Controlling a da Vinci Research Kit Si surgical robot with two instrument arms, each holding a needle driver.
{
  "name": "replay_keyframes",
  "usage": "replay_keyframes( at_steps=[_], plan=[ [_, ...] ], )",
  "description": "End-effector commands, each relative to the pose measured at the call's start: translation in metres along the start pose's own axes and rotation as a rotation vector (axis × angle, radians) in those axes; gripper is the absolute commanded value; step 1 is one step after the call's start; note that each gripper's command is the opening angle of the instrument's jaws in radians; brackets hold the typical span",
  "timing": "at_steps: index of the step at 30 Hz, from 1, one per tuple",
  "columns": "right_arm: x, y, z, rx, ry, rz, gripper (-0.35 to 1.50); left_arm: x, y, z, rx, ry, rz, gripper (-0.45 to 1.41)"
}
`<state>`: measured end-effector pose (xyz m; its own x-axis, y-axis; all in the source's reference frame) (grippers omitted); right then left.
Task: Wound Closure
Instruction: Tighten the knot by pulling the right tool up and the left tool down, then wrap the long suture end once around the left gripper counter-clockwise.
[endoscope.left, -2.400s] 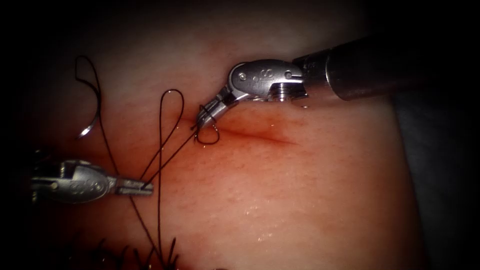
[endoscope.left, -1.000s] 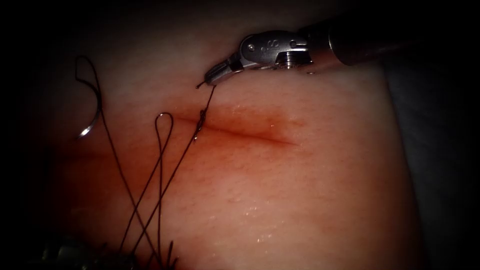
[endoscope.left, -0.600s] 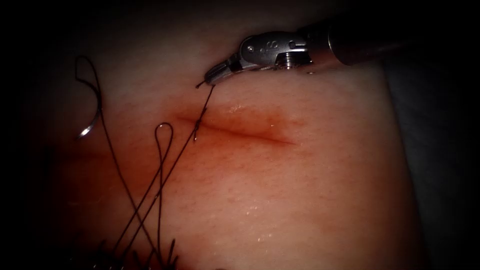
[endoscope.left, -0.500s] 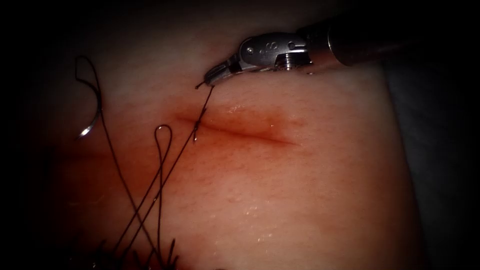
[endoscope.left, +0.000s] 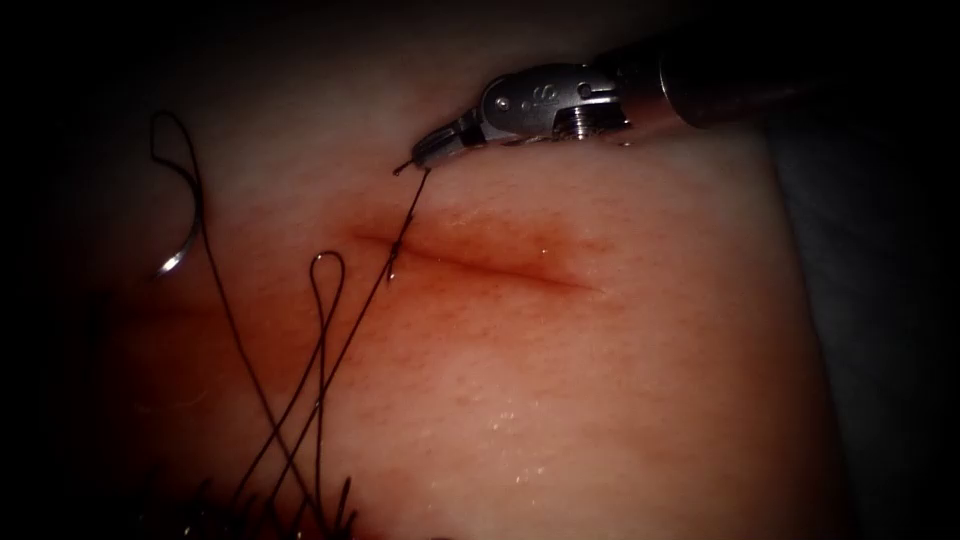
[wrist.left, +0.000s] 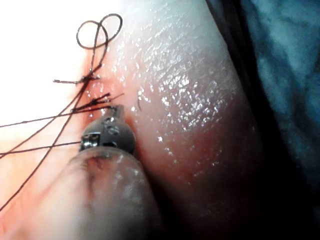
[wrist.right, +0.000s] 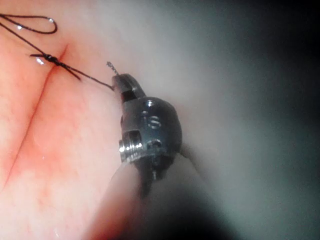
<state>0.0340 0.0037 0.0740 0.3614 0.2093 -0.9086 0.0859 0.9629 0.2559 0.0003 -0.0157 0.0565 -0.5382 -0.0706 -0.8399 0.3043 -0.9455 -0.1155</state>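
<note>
Thread (endoscope.left: 405, 218), thin, limp and likely slippery, runs taut from the knot (endoscope.left: 396, 250) on the cut (endoscope.left: 480, 262) to the right tool (endoscope.left: 418, 158), pinched near its end; needle (endoscope.left: 180, 245) lies free left of the cut, and whether the left tool (wrist.left: 111, 120) is spread or pressed together I cannot tell.

Only lettering found: stamped marks on metal wrist housing (endoscope.left: 535, 95) of right tool (endoscope.left: 425, 155). Endoscope view: a short run of small stamped characters on the housing's flat side, near the pivot pin; rounded shapes, could be a digit or a letter, not legible. Right wrist view: same housing (wrist.right: 152, 120) behind right tool (wrist.right: 120, 80) carries two stamped characters side by side on its domed face; first a straight stroke, second curved, "1S" or "15", cannot tell which. Left wrist view: wrist housing (wrist.left: 107, 137) of left tool (wrist.left: 117, 109) shows faint spots, nothing readable. No labels, brand names or signs readable elsewhere.
</note>
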Motion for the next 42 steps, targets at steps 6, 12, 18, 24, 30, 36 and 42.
replay_keyframes(
  at_steps=[6, 12, 18, 24, 30, 36, 42],
  plan=[
    [0.0012, -0.0015, 0.0009, -0.061, 0.129, 0.052, 0.83, 0.0009, -0.0034, -0.0004, 0.083, 0.008, 0.019, -0.45],
    [0.0025, -0.0016, -0.0016, -0.114, 0.199, 0.094, 1.26, 0.0018, -0.0082, -0.0020, 0.180, 0.020, 0.076, -0.45],
    [0.0036, -0.0006, -0.0057, -0.251, 0.210, 0.105, 1.26, 0.0024, -0.0118, -0.0029, 0.221, 0.006, 0.122, -0.45],
    [0.0056, 0.0000, -0.0092, -0.355, 0.230, 0.097, 1.28, 0.0034, -0.0144, -0.0027, 0.225, -0.004, 0.158, -0.45],
    [0.0075, 0.0020, -0.0132, -0.435, 0.261, 0.075, 1.33, 0.0040, -0.0156, -0.0019, 0.214, -0.016, 0.177, -0.45],
    [0.0094, 0.0004, -0.0132, -0.440, 0.280, 0.056, 1.33, 0.0047, -0.0179, -0.0012, 0.195, -0.009, 0.201, -0.45],
    [0.0096, -0.0030, -0.0097, -0.411, 0.297, 0.009, 1.18, 0.0052, -0.0204, -0.0013, 0.181, -0.013, 0.226, -0.45]
  ],
)
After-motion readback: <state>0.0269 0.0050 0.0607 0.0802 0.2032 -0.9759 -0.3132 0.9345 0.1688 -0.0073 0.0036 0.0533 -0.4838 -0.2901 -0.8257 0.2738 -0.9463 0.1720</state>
